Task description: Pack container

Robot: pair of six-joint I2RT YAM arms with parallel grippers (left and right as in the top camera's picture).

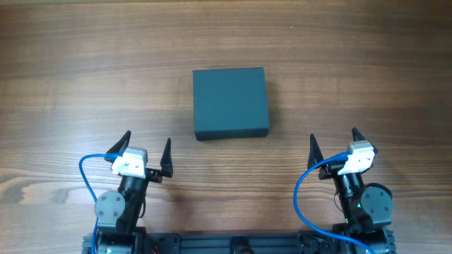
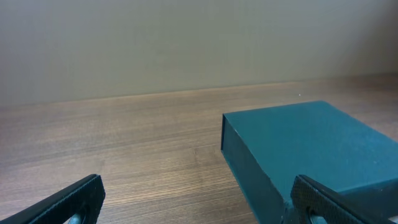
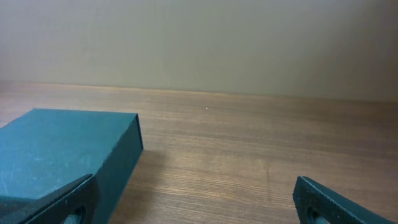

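1. Container (image 1: 230, 102) ahead, the left fingers (image 1: 167, 152) and right fingers (image 1: 313, 149), two black tapered pairs, stand spread wide, gripping nothing.
2. Left arm (image 1: 113, 208) and right arm (image 1: 367, 201) crouch low at the near edge, wrists pointing forward.
3. One matte teal-grey square container lies closed mid-bench (image 1: 70, 70), on wood grain, well apart from both.

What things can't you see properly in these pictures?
- Inside the container: in every view, its closed top hides it.
- Container's right side: left wrist view, cut off by the frame edge and the left gripper's finger.
- Container's left part: right wrist view, cut off by the edge.
- Arm bases: overhead, cut off by the bottom edge.
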